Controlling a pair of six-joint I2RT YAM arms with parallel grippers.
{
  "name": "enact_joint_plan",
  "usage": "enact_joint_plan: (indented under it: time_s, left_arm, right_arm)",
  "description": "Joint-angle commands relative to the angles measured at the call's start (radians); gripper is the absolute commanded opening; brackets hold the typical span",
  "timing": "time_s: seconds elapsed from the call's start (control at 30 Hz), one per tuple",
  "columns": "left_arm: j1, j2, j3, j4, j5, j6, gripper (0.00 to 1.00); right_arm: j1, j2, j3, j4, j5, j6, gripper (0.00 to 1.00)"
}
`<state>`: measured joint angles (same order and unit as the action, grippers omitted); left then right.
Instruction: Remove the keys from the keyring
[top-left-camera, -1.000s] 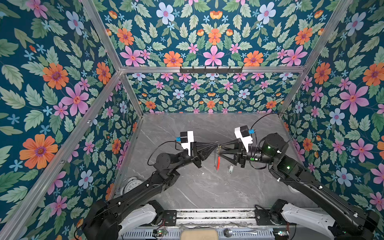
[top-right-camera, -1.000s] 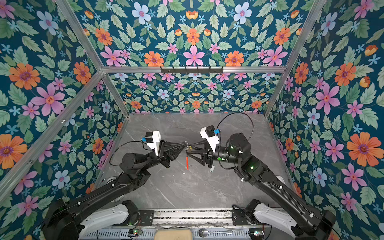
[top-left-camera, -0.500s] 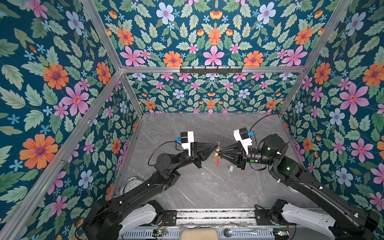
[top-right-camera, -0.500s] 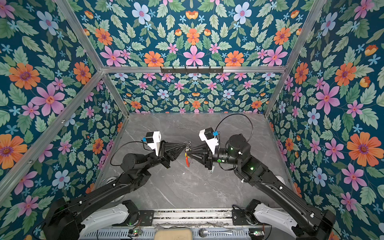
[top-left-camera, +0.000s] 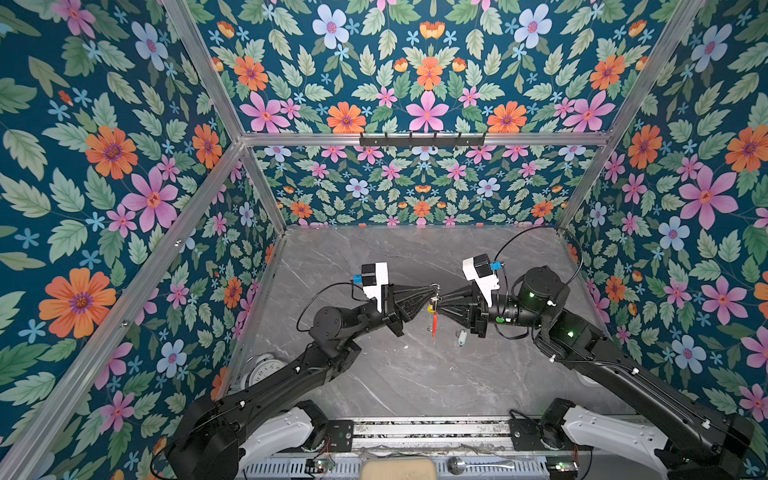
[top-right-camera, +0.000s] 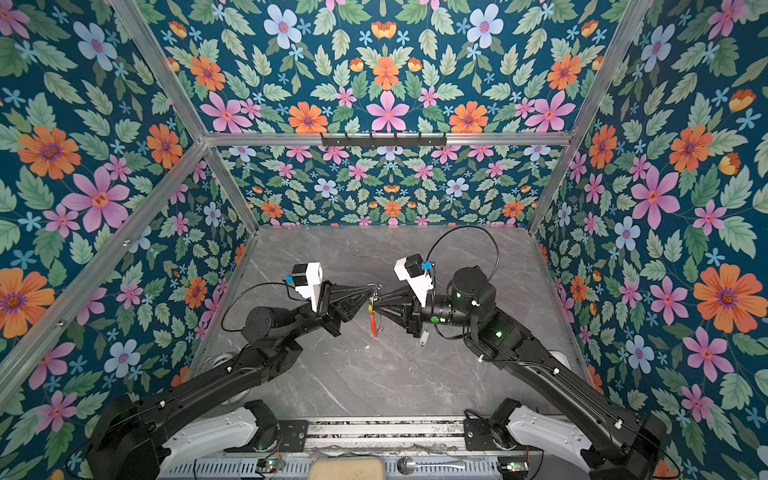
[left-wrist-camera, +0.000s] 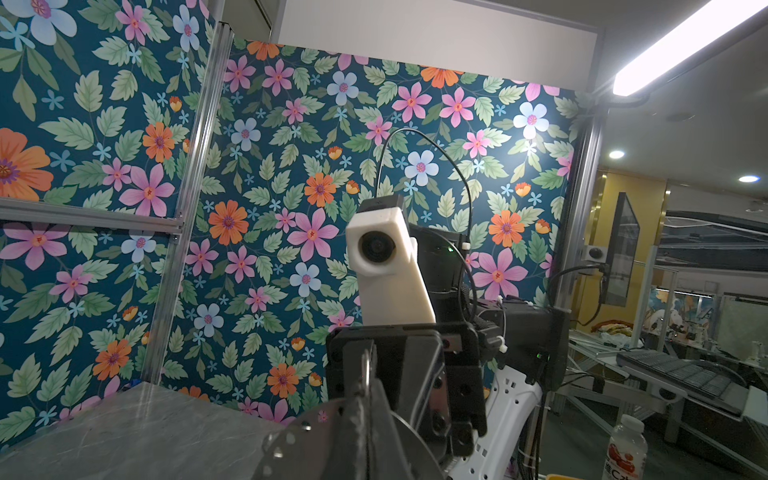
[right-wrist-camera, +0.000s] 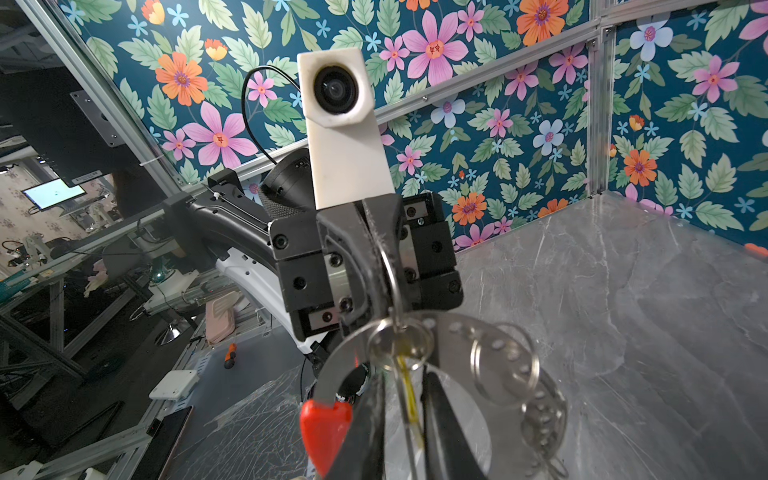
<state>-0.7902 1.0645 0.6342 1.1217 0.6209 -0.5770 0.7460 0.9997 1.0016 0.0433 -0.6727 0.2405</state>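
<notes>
In both top views the left gripper (top-left-camera: 432, 290) and the right gripper (top-left-camera: 439, 300) met tip to tip above the middle of the grey marble table (top-left-camera: 395, 374). The keyring (top-left-camera: 434, 325) hung between them, clear of the surface, its red section lowest. The yellow-tagged key (top-left-camera: 430, 308) sat right at the right gripper's tip, while the white-tagged key (top-left-camera: 461, 336) lay loose on the table near that gripper's body, off the keyring. A white clock (top-left-camera: 264, 368) lay by the left wall, well apart. In the left wrist view the left gripper's fingers (left-wrist-camera: 376, 432) were pressed together on a thin silver ring (left-wrist-camera: 367, 370) seen edge-on. The perforated keyring (left-wrist-camera: 291, 436) was just beside them. In the right wrist view the left gripper (right-wrist-camera: 374, 241) showed that pinch from the front. The thin silver ring (right-wrist-camera: 392, 282) ran down to a small split ring (right-wrist-camera: 399, 345) carrying the yellow-tagged key (right-wrist-camera: 409, 395). That key hung between the right gripper's fingers (right-wrist-camera: 368, 419), which stood narrow on either side of it. Whether they pressed on it could not be told. More split rings (right-wrist-camera: 505, 365) hung along the keyring's holed rim (right-wrist-camera: 453, 328).
</notes>
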Motion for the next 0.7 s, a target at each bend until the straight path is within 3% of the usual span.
enact_joint_plan:
  time_s: [0.0,0.17,0.47,0.67]
  left_arm:
    - [0.000,0.002,0.000,0.044,0.008,-0.006,0.00]
    - [0.000,0.005,0.000,0.046,0.010,-0.007,0.00]
    - [-0.001,0.004,-0.005,0.049,0.009,-0.011,0.00]
    - [-0.001,-0.018,-0.009,0.016,0.010,0.004,0.00]
  right_arm:
    - [0.001,-0.002,-0.001,0.054,-0.002,0.012,0.18]
    - [0.001,-0.004,-0.004,0.059,-0.001,0.014,0.25]
    - [0.000,-0.006,0.002,0.039,-0.003,0.007,0.00]
    - [0.001,-0.007,0.046,-0.089,0.004,-0.023,0.00]
